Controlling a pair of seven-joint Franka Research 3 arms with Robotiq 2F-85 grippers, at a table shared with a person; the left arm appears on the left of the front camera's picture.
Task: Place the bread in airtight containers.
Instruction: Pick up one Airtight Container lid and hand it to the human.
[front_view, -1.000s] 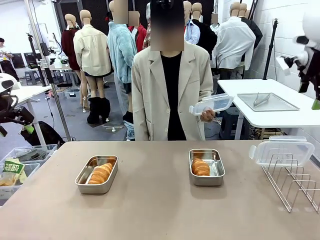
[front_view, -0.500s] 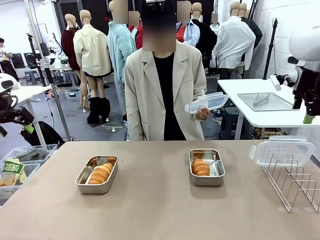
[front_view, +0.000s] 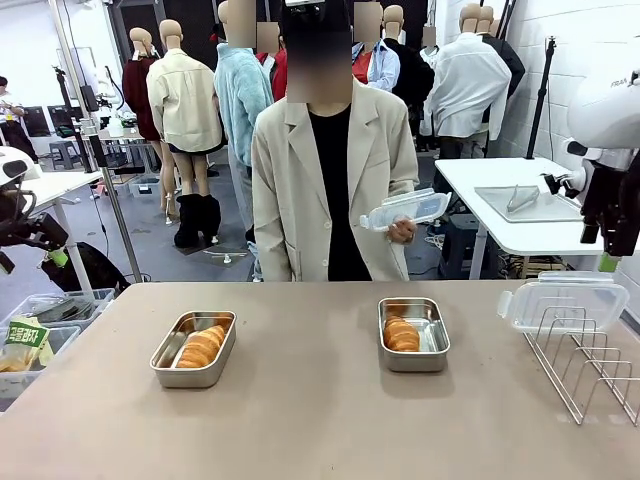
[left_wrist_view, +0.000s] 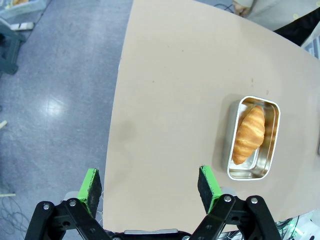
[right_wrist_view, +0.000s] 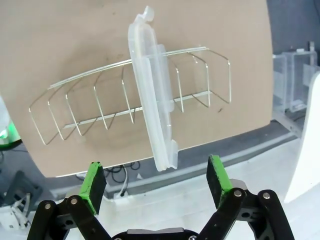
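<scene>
Shows left gripper (left_wrist_view: 149, 181) released, fingers spread and empty, above the table (left_wrist_view: 170, 100) edge. Shows right gripper (right_wrist_view: 155, 177) likewise released and empty, over a clear lid (right_wrist_view: 152, 100) resting on the wire rack (right_wrist_view: 95, 120). Locates one bread roll (front_view: 201, 346) in the left tin (front_view: 190, 378) and the other roll (front_view: 401, 335) in the right tin (front_view: 415, 363), both uncovered. Locates second lid (front_view: 405, 209) in the person's hand (front_view: 402, 232).

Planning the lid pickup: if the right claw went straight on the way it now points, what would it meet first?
Most likely the clear lid, standing on edge in the wire rack. It sits centred ahead of the open right claw, though depth is unclear.
</scene>
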